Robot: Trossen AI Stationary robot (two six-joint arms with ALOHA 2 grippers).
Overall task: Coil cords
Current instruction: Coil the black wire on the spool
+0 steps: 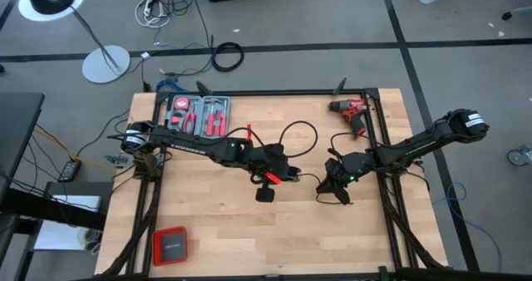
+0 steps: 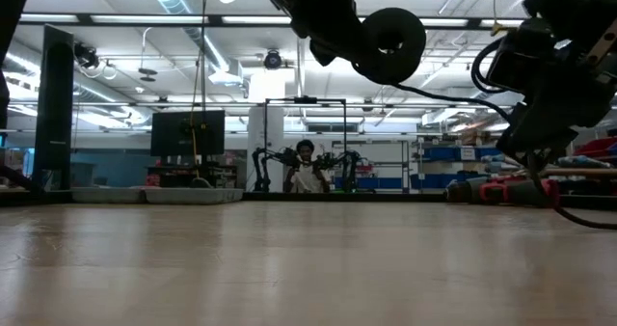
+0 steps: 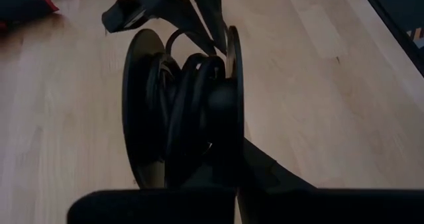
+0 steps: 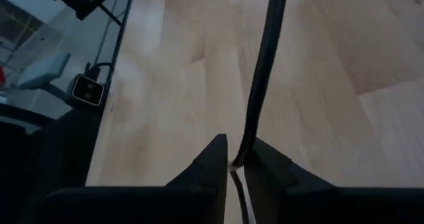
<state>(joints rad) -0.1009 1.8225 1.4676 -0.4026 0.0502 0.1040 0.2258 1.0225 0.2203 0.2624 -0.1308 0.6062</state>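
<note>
Black cord (image 4: 264,71), red drill (image 1: 352,111)

- On the wooden bench (image 1: 216,223) we see an open tool case (image 1: 198,115) near the far left corner, its red-handled tools laid out in rows.
- We find a red drill (image 1: 350,111) lying near the far right corner, well apart from the case.
- A red, flat box (image 1: 169,246) with a dark face sits near the front left edge.
- On the floor beyond the bench we see a black cable ring (image 1: 227,57) and a round white lamp base (image 1: 105,64).
- In the low view a person (image 2: 307,175) stands far off in the room, beside a dark monitor (image 2: 188,133).
</note>
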